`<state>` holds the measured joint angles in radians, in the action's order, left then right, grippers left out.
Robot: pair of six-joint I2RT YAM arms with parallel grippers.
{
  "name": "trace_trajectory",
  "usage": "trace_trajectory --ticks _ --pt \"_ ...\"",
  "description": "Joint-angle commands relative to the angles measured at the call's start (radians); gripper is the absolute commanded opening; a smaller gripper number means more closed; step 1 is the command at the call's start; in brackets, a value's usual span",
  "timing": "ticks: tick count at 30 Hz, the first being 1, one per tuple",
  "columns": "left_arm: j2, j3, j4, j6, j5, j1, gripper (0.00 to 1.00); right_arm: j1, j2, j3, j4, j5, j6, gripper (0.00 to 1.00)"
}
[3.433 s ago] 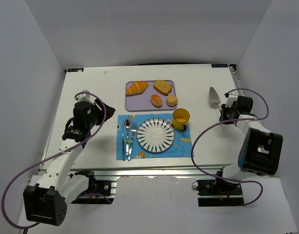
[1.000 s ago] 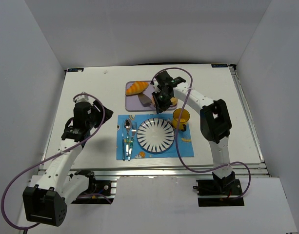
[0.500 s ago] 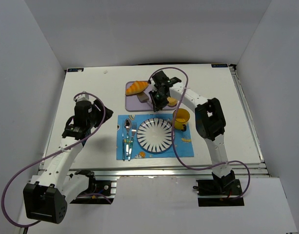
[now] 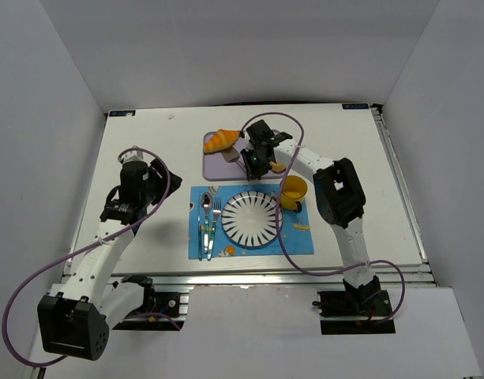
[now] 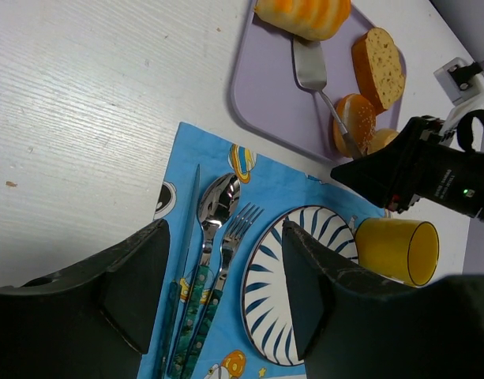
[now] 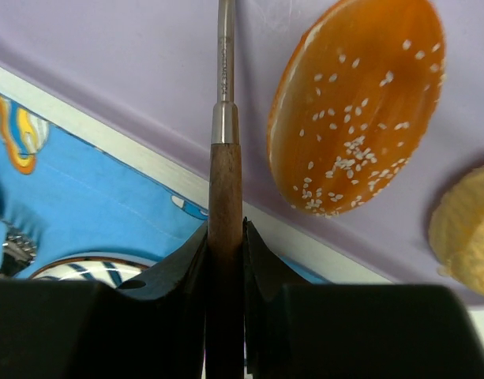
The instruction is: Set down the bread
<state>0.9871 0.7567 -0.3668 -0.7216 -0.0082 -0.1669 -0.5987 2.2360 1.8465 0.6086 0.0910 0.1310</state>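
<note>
While the golden-orange ridged croissant [image 4: 221, 140] lies at the far-left corner of the lavender tray [image 4: 216, 167], a wooden-handled metal server [image 6: 225, 197] is gripped by the right fingers [image 6: 178, 272], blade against the croissant; the left fingers [image 5: 131, 292] are spread open.

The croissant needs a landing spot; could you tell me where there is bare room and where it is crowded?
The striped plate is bare, between the cutlery and the yellow cup. The table is also free left of the lavender tray. The tray itself is crowded: croissant, rolls, and the right gripper shut on the server.
</note>
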Motion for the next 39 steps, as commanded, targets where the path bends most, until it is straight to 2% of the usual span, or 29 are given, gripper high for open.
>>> trace_trajectory --ticks 1,11,22,29,39 --pt "-0.005 0.033 0.000 0.011 -0.007 -0.003 0.69 -0.003 -0.070 -0.061 -0.107 -0.020 0.013 0.00" --pt "-0.011 0.035 -0.006 0.011 -0.007 -0.003 0.69 -0.003 -0.209 -0.298 -0.357 -0.039 0.012 0.00" --pt "-0.016 0.032 0.008 0.004 0.001 -0.003 0.69 -0.004 -0.345 -0.438 -0.518 0.007 -0.025 0.00" --pt "-0.016 0.038 0.011 0.005 0.001 -0.003 0.69 -0.006 -0.440 -0.533 -0.547 0.049 -0.100 0.00" --pt "-0.024 0.027 0.026 0.013 0.007 -0.005 0.68 -0.010 -0.729 -0.797 -0.488 0.141 -0.263 0.00"
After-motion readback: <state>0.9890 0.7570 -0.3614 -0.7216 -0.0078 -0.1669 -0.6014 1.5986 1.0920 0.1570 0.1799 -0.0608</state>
